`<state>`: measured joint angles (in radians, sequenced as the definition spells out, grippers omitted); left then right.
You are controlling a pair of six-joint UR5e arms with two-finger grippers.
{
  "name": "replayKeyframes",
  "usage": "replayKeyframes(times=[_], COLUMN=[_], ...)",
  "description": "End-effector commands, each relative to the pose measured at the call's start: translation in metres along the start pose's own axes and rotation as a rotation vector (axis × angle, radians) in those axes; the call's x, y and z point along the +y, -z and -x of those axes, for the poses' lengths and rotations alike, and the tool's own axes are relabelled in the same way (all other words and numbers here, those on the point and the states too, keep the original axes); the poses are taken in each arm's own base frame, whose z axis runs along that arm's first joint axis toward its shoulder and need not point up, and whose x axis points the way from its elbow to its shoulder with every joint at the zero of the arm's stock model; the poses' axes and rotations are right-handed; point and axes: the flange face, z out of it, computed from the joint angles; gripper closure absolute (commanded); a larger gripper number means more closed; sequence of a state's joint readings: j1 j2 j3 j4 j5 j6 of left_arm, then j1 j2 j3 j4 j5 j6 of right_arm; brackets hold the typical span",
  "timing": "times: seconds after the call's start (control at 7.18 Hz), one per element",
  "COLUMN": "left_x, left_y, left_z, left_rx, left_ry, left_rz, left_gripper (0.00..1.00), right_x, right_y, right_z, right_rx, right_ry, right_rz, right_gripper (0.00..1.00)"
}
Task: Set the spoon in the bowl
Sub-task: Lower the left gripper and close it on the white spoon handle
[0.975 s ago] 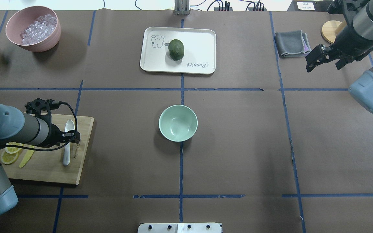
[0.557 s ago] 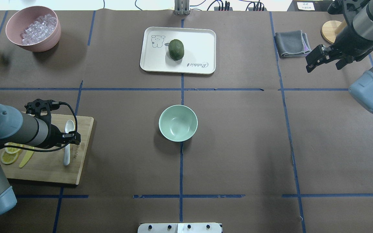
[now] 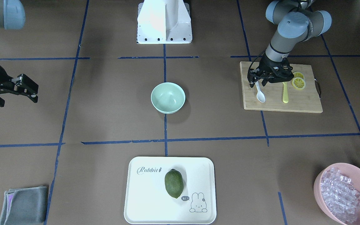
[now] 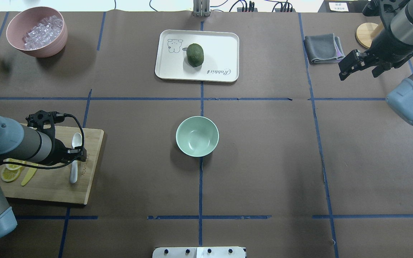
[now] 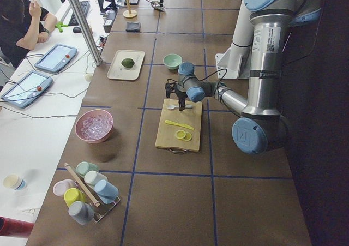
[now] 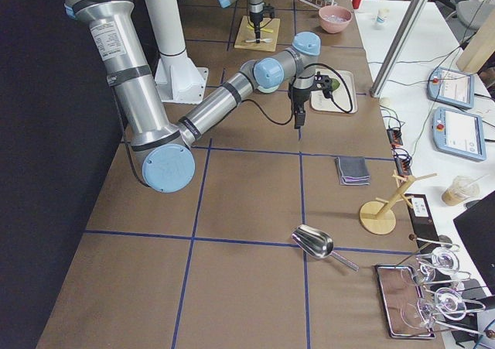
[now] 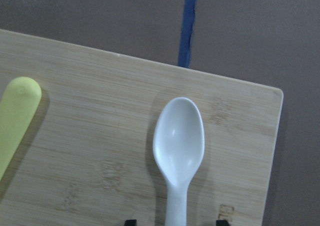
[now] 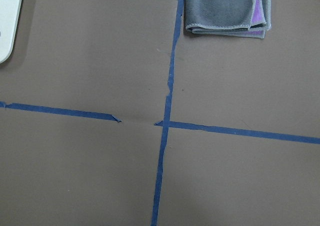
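On the cutting board [image 4: 52, 186] lies the spoon [image 7: 178, 146], with the bowl [image 4: 186, 138] well apart. My left hand [image 3: 257, 83] straddles its handle, open and empty. This looks like the grasping step, so next I'd lower and close.

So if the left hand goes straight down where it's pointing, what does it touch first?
Probably the spoon: the left hand points down over its handle, one finger on each side. The fingers might reach the board first; depth is unclear.
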<state>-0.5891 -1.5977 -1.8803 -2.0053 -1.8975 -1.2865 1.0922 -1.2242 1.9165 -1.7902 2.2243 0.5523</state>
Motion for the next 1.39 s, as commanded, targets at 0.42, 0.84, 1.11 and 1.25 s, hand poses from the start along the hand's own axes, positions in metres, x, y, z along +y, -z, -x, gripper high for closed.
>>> replayKeyframes(times=[0.42,0.84,1.11,1.25], left_x=[0.001,0.015,0.021,0.015], left_y=[0.0,0.065,0.137,0.154], left_z=[0.002,-0.003,-0.059,-0.105], left_rx=[-0.001,0.013,0.005,0.053], left_ry=[0.001,0.035,0.05,0.055], left_rz=[0.004,0.086,0.105,0.099], left_gripper=[0.97,1.0,1.0,1.0], right_x=[0.0,0.002,0.003,0.003], right_y=[0.001,0.006,0.007,0.005], right_z=[0.001,0.003,0.003,0.002], right_rx=[-0.002,-0.009,-0.011,-0.006], right_ry=[0.0,0.006,0.007,0.005], right_rz=[-0.001,-0.008,-0.01,-0.008], right_gripper=[0.0,0.0,0.0,0.0])
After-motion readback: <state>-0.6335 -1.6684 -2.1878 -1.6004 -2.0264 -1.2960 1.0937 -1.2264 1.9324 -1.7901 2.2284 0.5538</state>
